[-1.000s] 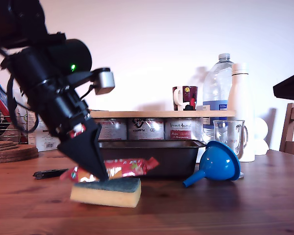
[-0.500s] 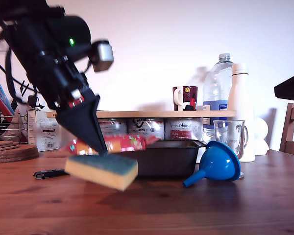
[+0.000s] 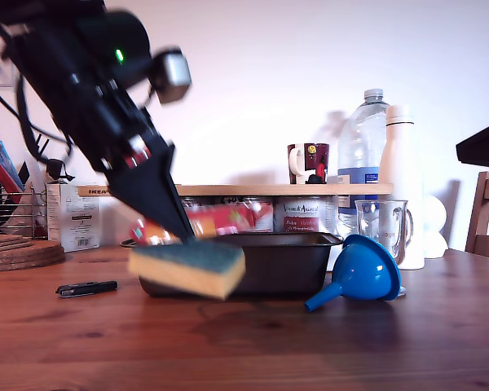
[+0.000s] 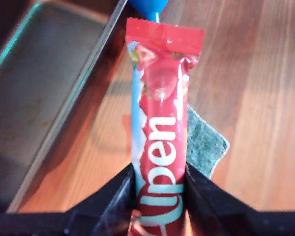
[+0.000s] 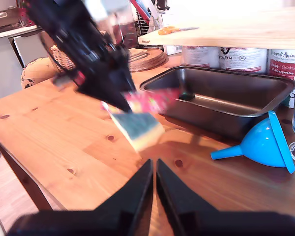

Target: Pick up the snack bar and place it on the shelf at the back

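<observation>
My first gripper [image 3: 182,230] is shut on the snack bar [image 3: 222,220], a red foil-wrapped bar, and holds it in the air in front of the tin. In the first wrist view the snack bar [image 4: 160,142] sticks out lengthwise from between the black fingers [image 4: 113,196]. A yellow sponge with a green top [image 3: 187,269] hangs off the table right under the bar at the fingertips. The shelf [image 3: 253,190], a light-wood plank, lies behind, higher than the bar. My second gripper [image 5: 154,194] is shut on nothing, low over the table, apart from the sponge [image 5: 137,129].
A dark baking tin [image 3: 289,261] stands below the shelf, with cans [image 3: 301,216] behind it. A blue funnel [image 3: 363,270], glass mug [image 3: 383,224], water bottle [image 3: 360,155] and white bottle stand at the exterior view's right. A mug [image 3: 308,161] sits on the shelf. A black item [image 3: 85,287] lies on the table.
My first gripper has risen and moved toward the exterior view's right, carrying the snack bar. The sponge left the table and came up with it.
</observation>
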